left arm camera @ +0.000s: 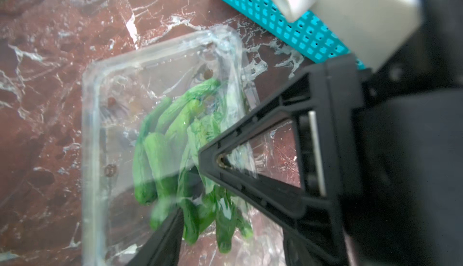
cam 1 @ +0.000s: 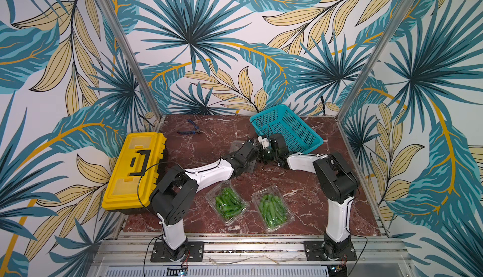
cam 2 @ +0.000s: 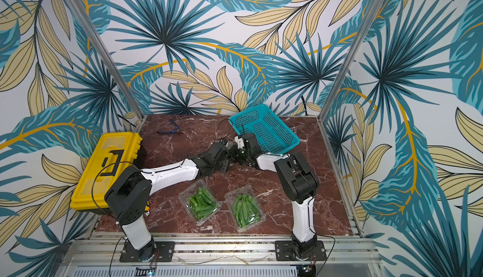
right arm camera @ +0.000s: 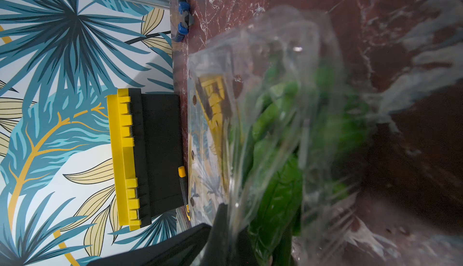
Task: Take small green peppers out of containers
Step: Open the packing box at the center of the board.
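Observation:
An open clear container [left arm camera: 92,131] lies mid-table beside the basket, with several small green peppers [left arm camera: 160,157] in it. My left gripper [left arm camera: 233,229] stands open around the peppers' near ends; one finger [left arm camera: 167,237] touches a pepper. My right gripper [right arm camera: 231,227] is shut on this container's thin plastic wall; its black finger [left arm camera: 263,189] crosses the left wrist view. In both top views the two grippers meet over this container [cam 1: 234,146]. Two more containers [cam 1: 212,193] [cam 1: 283,194], closed and full of peppers [cam 1: 228,203] [cam 1: 271,210], lie near the front edge.
A teal perforated basket [cam 1: 287,126] stands at the back right, right behind the grippers. A yellow toolbox [cam 1: 134,168] sits on the left edge. Blue-handled pliers [cam 1: 189,128] lie at the back left. Patterned walls and metal posts close the table in.

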Available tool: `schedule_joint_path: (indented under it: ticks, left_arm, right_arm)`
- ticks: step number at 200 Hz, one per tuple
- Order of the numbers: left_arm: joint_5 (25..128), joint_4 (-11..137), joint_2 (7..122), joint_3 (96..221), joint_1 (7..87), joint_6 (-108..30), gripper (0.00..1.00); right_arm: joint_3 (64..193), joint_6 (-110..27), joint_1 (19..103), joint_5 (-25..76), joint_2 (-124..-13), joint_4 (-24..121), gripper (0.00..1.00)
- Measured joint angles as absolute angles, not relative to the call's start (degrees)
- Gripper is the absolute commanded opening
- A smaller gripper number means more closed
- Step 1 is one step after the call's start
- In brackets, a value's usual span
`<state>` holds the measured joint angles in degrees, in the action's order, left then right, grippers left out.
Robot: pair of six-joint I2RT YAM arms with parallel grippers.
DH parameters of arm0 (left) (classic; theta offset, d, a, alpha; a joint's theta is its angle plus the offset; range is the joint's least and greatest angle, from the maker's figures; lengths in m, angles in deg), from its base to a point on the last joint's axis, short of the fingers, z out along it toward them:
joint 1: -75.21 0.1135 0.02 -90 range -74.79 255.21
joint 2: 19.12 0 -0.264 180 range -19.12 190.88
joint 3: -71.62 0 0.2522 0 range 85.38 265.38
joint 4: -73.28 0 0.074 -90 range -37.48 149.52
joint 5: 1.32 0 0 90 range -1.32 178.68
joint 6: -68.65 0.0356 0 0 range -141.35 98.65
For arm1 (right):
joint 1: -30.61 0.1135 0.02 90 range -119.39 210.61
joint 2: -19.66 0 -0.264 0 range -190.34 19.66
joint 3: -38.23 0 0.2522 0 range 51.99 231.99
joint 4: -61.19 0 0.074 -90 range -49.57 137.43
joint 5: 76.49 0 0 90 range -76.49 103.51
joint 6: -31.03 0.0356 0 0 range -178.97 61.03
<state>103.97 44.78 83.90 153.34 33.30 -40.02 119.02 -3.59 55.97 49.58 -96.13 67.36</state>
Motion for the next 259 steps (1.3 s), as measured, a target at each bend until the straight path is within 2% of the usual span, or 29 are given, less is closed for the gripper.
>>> schedule_joint_path:
  ticks: [28,48,70,80,141,187,226,241,259]
  left_arm:
    - [104.76,44.62,84.78,153.95,33.26,-40.9,0.56]
    - [104.72,44.3,85.3,154.52,33.36,-41.71,0.48]
    - [103.65,44.21,85.59,154.83,33.89,-42.89,0.37]
    - [102.86,44.23,85.67,154.94,34.11,-42.95,0.28]
    - [98.47,44.64,86.61,155.94,35.62,-43.83,0.0]
    - [97.02,44.36,86.66,156.14,36.1,-43.69,0.0]
    - [96.48,43.73,86.64,156.14,37.52,-43.89,0.0]
    - [95.82,43.6,86.59,156.14,38.13,-43.96,0.0]
    - [94.95,43.25,86.31,156.14,38.44,-44.02,0.0]
  right_arm:
    - [119.0,-3.66,55.97,49.58,-96.24,67.55,0.05]
    - [119.02,-3.66,55.82,49.58,-96.24,67.77,0.05]
    - [119.0,-3.64,55.8,49.54,-96.32,68.06,0.05]
    - [119.02,-3.64,55.8,49.5,-96.39,68.21,0.05]
    - [119.02,-3.99,55.71,48.62,-96.63,68.58,0.05]
    - [119.02,-4.31,55.71,48.64,-96.67,68.54,0.06]
    - [119.02,-4.68,55.71,49.91,-96.61,68.08,0.36]
    - [118.84,-5.06,55.71,50.3,-96.15,68.06,0.42]
    - [118.01,-5.27,55.71,50.44,-94.66,68.23,0.43]
